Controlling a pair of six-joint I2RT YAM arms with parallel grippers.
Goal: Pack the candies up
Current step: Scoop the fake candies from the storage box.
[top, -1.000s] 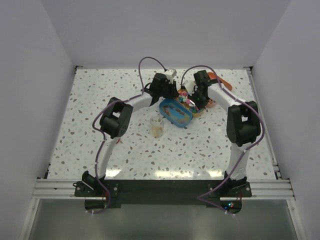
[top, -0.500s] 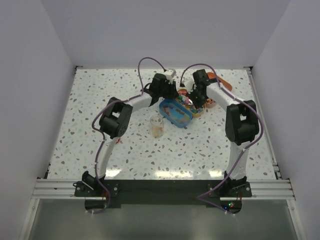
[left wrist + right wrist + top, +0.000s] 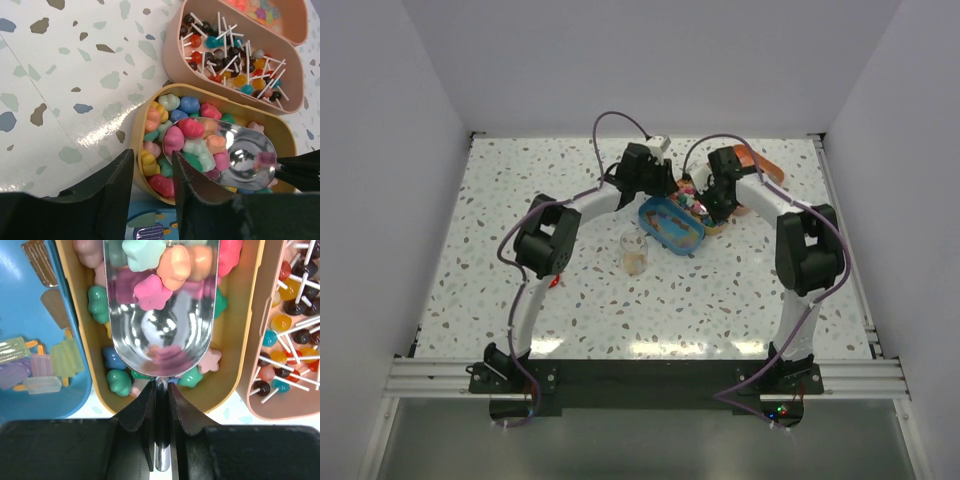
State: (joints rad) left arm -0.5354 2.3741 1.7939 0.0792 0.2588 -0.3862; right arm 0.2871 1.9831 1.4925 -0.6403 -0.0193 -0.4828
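Note:
Chunky candies (image 3: 190, 127) in pink, yellow, green, blue and orange fill a yellow oval tin (image 3: 137, 130). My right gripper (image 3: 161, 390) is shut on the handle of a silver scoop (image 3: 160, 330). The scoop lies over the tin with a few candies (image 3: 165, 265) in its bowl. My left gripper (image 3: 152, 160) is open astride the tin's near wall, one finger outside and one inside, with a gap showing round the wall. From above, both grippers (image 3: 665, 187) (image 3: 705, 205) meet at the tins behind the blue tin (image 3: 670, 222).
A pink tin (image 3: 172, 55) of small lollipops (image 3: 230, 55) sits right behind the yellow one. The blue tin (image 3: 30, 315) holds ice-lolly shaped sweets. A small glass jar (image 3: 634, 252) stands in front of it. An orange-brown object (image 3: 760, 163) lies at the back right.
My left jaws have widened slightly round the tin wall. Both arms have shifted a little at the tins; the scoop stays over the yellow tin.

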